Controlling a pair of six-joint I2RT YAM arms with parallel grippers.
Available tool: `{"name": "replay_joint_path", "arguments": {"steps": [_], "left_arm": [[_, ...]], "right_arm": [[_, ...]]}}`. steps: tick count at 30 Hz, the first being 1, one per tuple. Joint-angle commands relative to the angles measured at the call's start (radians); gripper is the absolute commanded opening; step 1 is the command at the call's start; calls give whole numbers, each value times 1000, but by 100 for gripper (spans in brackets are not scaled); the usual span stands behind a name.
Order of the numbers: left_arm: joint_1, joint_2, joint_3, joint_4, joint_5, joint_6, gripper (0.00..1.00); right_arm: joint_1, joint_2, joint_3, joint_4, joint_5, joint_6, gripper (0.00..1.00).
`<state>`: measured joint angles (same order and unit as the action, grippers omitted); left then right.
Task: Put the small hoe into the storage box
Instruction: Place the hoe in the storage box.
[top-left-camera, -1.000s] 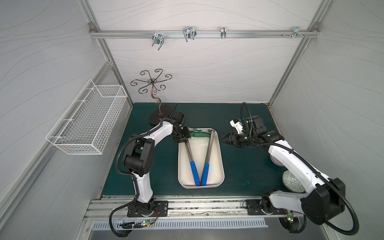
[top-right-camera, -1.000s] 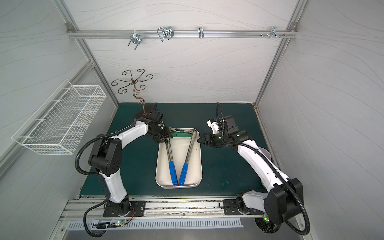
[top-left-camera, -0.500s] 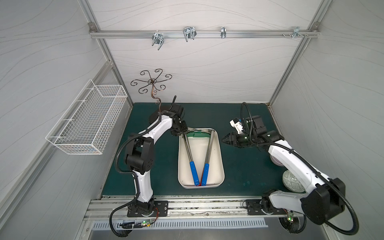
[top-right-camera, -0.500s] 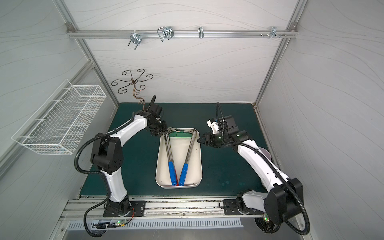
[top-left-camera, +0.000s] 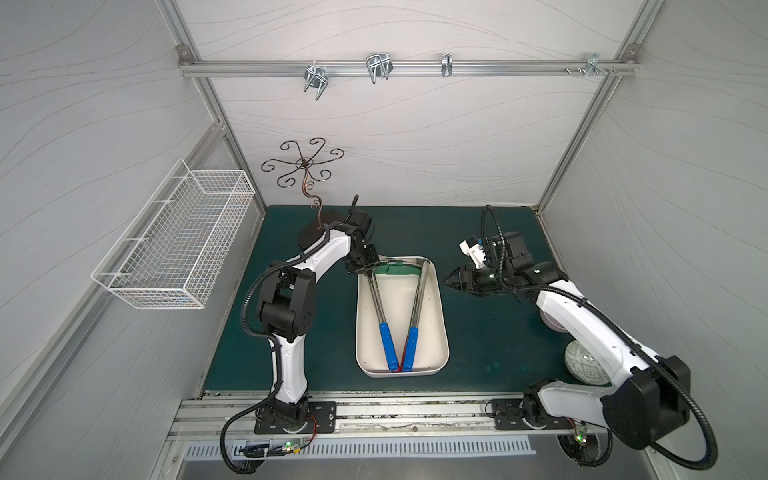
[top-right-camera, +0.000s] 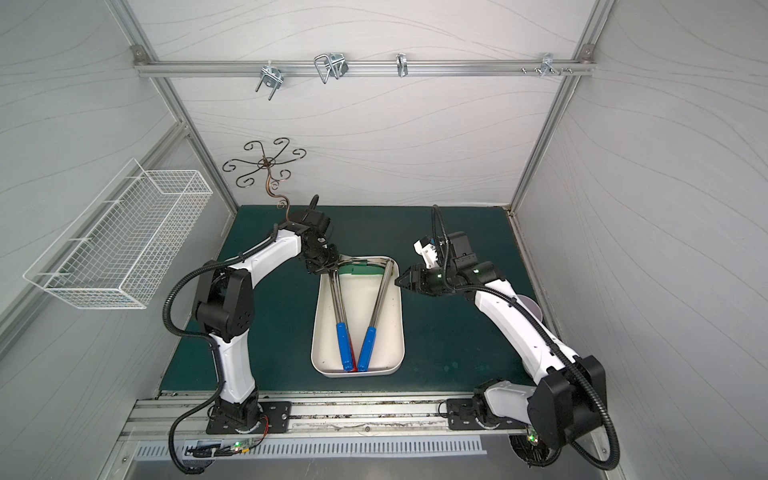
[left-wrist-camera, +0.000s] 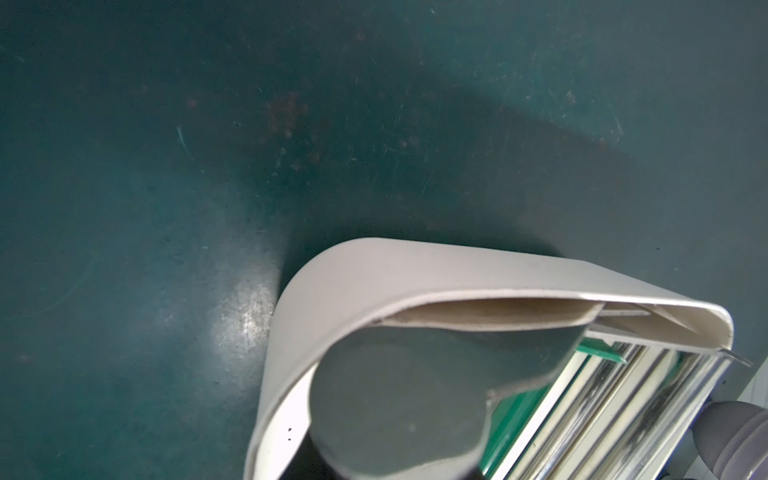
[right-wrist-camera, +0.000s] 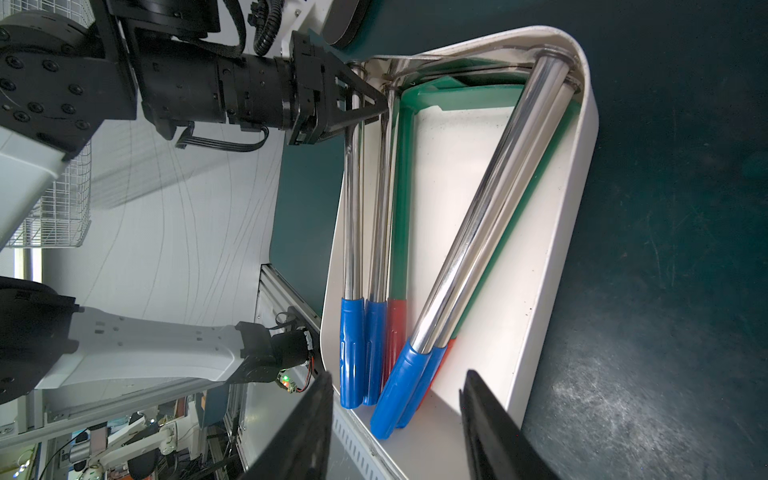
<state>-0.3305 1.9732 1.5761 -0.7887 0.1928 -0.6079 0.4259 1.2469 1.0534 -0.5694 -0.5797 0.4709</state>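
The storage box (top-left-camera: 397, 297) (top-right-camera: 361, 299) lies mid-mat in both top views. Small hoes with four chrome shafts and blue handles (top-left-camera: 386, 345) (top-left-camera: 411, 347) lie in it in a V, two shafts to a side; green and red parts show under them (right-wrist-camera: 401, 208). My left gripper (top-left-camera: 366, 271) (right-wrist-camera: 384, 109) is shut, with its tip at the box's far left corner beside the left shafts. Whether it touches them I cannot tell. The left wrist view shows that corner's rim (left-wrist-camera: 374, 274). My right gripper (top-left-camera: 451, 279) (right-wrist-camera: 399, 432) hovers open and empty just right of the box.
A white wire basket (top-left-camera: 178, 245) hangs on the left wall. A bronze scroll stand (top-left-camera: 307, 170) rises at the back left, close behind my left wrist. A patterned ball (top-left-camera: 584, 365) and a pale round object (top-left-camera: 552, 322) sit under my right arm.
My left gripper's jaws have closed from partly open, and its wrist has shifted slightly at the box's far left corner. The left shafts have shifted slightly left; the right arm has not moved.
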Motion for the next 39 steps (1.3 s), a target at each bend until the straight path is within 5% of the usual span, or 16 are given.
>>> {"name": "replay_joint_path", "arguments": {"steps": [1, 22, 32, 35, 39], "left_arm": [[-5, -102, 0, 54, 54, -34, 0], [-7, -9, -55, 182, 191, -110, 0], [-8, 28, -94, 157, 149, -78, 0], [-8, 7, -93, 133, 119, -64, 31], [-8, -46, -73, 92, 80, -39, 47]], "right_arm": [[-3, -3, -9, -10, -14, -24, 51], [-1, 5, 7, -13, -14, -27, 51], [-1, -3, -10, -13, -13, -26, 51], [-1, -5, -10, -12, -12, -26, 51], [0, -9, -10, -17, -10, -24, 51]]}}
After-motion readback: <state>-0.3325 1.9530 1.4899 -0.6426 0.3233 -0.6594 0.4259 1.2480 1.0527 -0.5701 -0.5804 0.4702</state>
